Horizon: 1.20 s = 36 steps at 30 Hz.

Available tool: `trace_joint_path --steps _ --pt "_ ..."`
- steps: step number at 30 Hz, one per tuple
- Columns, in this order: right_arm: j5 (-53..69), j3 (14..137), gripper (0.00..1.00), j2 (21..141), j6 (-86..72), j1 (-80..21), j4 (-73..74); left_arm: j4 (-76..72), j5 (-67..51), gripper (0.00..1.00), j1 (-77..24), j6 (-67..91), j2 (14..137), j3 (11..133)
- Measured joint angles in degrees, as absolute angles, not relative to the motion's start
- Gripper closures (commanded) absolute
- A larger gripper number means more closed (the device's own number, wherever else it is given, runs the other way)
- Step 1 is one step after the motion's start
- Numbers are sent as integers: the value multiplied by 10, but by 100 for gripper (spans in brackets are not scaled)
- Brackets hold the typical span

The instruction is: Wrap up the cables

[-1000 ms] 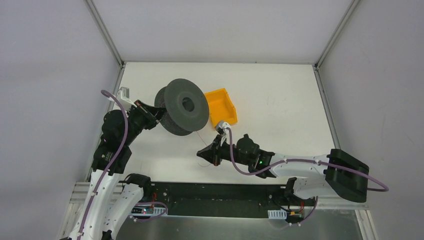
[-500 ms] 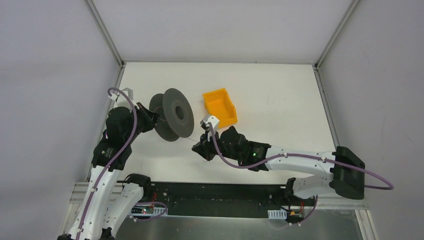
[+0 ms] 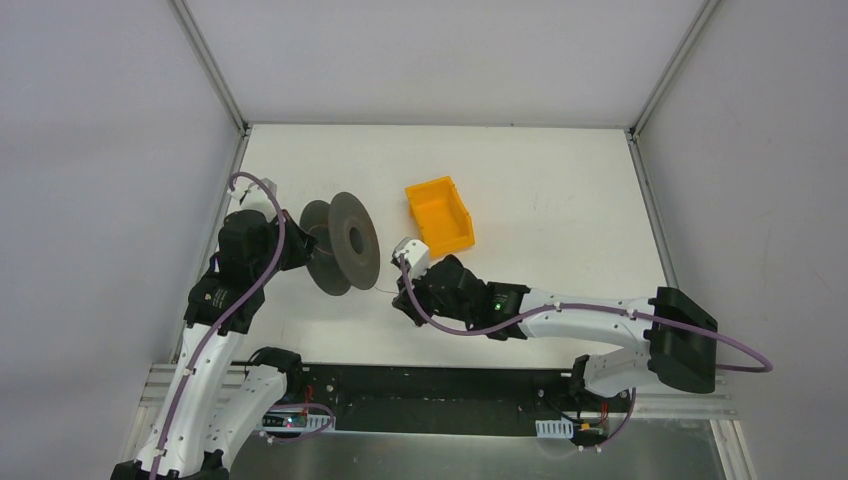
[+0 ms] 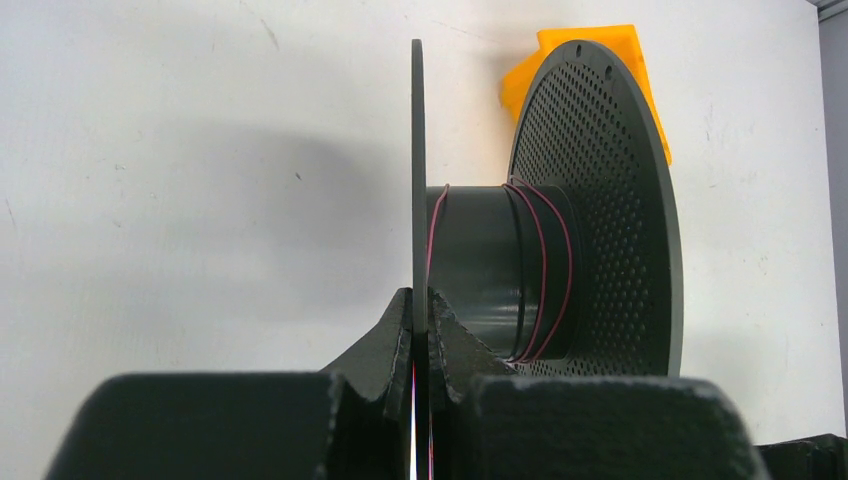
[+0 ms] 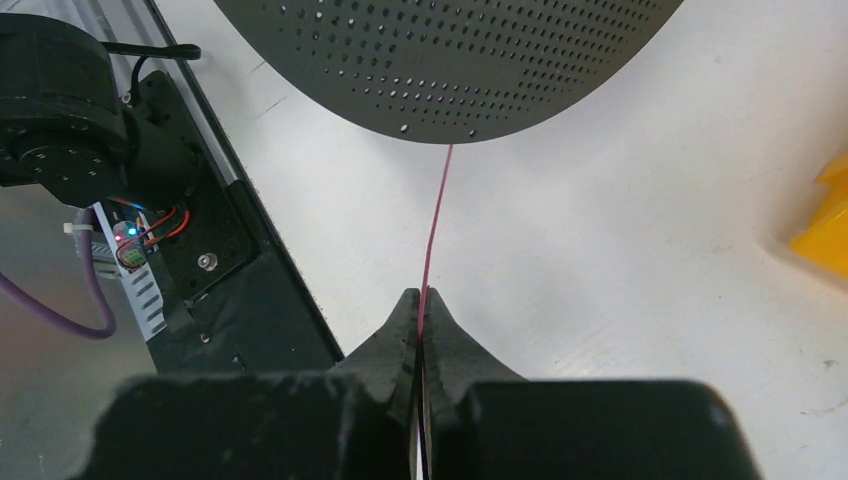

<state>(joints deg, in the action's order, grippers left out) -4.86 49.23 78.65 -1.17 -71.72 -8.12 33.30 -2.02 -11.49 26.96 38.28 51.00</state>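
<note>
The cable (image 5: 437, 215) ran left from the pinching right gripper (image 5: 421, 303) to the spool (image 3: 352, 252), its flange clamped by the left gripper (image 4: 420, 312).

Orange bin (image 3: 440, 213), on white table (image 3: 560, 225), far half

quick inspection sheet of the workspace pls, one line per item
surface: white table, nothing spilled that I can see.
job's things: dark spool, discs upright; thin red wire runs straight out from it, with a few turns on the hub.
clutter: orange bin beside the spool.
grippers: left claw shut on the spool's near disc; right claw shut on the wire.
cables: purple cable along each arm.
surroundings: white walls; black base rail at the near edge.
</note>
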Motion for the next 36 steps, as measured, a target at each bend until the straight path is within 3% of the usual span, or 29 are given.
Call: trace_joint_path --steps 2,6,7,9,14,17,19,21,24,25,29,34,36 --pt "-52 492 100 788 -10 -717 -82 333 -19 100 -115 268 385 511" --pt "-54 492 83 797 -9 -717 -83 333 -15 100 -115 266 388 512" --pt "-55 492 83 801 -9 -717 -83 333 -14 100 -115 266 389 512" --pt "-60 491 99 808 -8 -717 -84 333 -14 100 -115 267 389 513" --pt "-79 467 100 818 0 -717 -102 334 -15 100 -115 276 389 520" --pt "-82 447 85 819 8 -716 -122 333 -27 100 -115 289 387 525" --pt "-86 439 80 821 11 -716 -135 333 -40 100 -112 295 382 525" --pt "-91 431 80 821 15 -714 -151 333 -51 100 -111 302 374 525" --pt "-96 415 92 821 17 -710 -180 334 -69 100 -111 312 358 525" --pt "-97 410 92 821 18 -709 -187 334 -75 100 -111 316 351 525" --pt "-92 375 77 821 15 -691 -240 334 -97 100 -111 333 330 525" --pt "-90 343 75 813 16 -681 -280 334 -124 100 -111 346 325 532" --pt "-90 334 78 800 16 -681 -289 334 -133 100 -111 352 324 533"
